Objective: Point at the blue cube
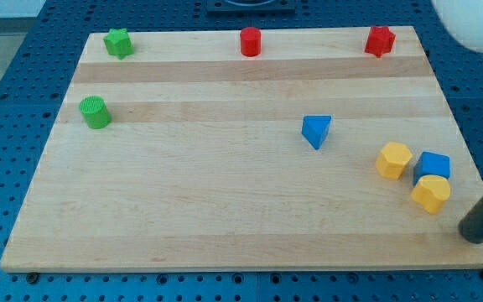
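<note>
You have the wooden board (225, 184) filling most of the view, lying on a blue perforated table (7, 101). At about 1 o'clock, in the top right corner of the view, a blurred white round shape (476, 21) cuts in; you cannot tell what it is.

The dark rod comes in from the right edge at about 4 o'clock and slants down to the left. My tip (475, 235) sits at the board's right edge, near its bottom corner. There is no pincer on this arm, only the bare rod, and it has hold of nothing.

The blue cube (433, 165) lies at about 10 o'clock from my tip, near but apart from it. A yellow block (430, 193) touches the cube at its 6 o'clock, between cube and tip. Another yellow block (393, 159) sits just beside the cube at its 9 o'clock.

A blue triangular block (316, 131) lies alone toward the middle, at 10 o'clock from that cluster. Along the top edge you see a green star (118, 42), a red cylinder (251, 41) and a red star (379, 40). A green cylinder (96, 111) stands near the left edge.
</note>
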